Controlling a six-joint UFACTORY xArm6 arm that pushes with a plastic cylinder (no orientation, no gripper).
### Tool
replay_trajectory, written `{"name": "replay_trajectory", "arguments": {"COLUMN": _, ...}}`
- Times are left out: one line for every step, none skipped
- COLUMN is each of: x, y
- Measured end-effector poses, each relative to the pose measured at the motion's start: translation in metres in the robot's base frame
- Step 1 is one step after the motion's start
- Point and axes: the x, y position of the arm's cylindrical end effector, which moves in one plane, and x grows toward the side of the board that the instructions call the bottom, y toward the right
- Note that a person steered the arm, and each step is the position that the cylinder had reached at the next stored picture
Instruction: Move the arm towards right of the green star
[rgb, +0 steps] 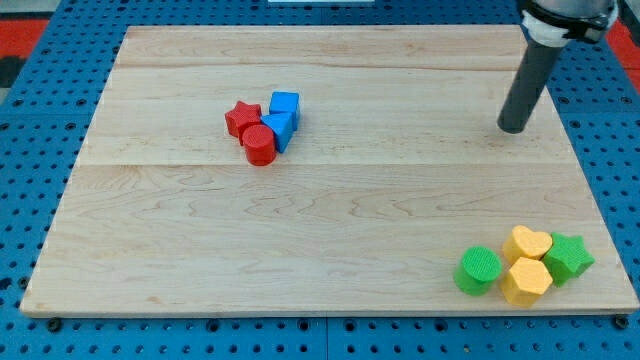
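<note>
The green star lies near the board's bottom right corner, touching a yellow heart on its left. A yellow hexagon sits just below the heart, and a green cylinder lies left of them. My tip rests on the board at the upper right, well above this cluster and slightly left of the star. It touches no block.
A second cluster sits at the upper left middle: a red star, a red cylinder, a blue cube and a blue triangular block. The wooden board's right edge runs close to the green star.
</note>
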Motion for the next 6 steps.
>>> {"name": "replay_trajectory", "arguments": {"x": 0.015, "y": 0.076}}
{"name": "replay_trajectory", "arguments": {"x": 0.075, "y": 0.093}}
{"name": "replay_trajectory", "arguments": {"x": 0.141, "y": 0.084}}
{"name": "replay_trajectory", "arguments": {"x": 0.177, "y": 0.084}}
{"name": "replay_trajectory", "arguments": {"x": 0.175, "y": 0.016}}
{"name": "replay_trajectory", "arguments": {"x": 0.145, "y": -0.048}}
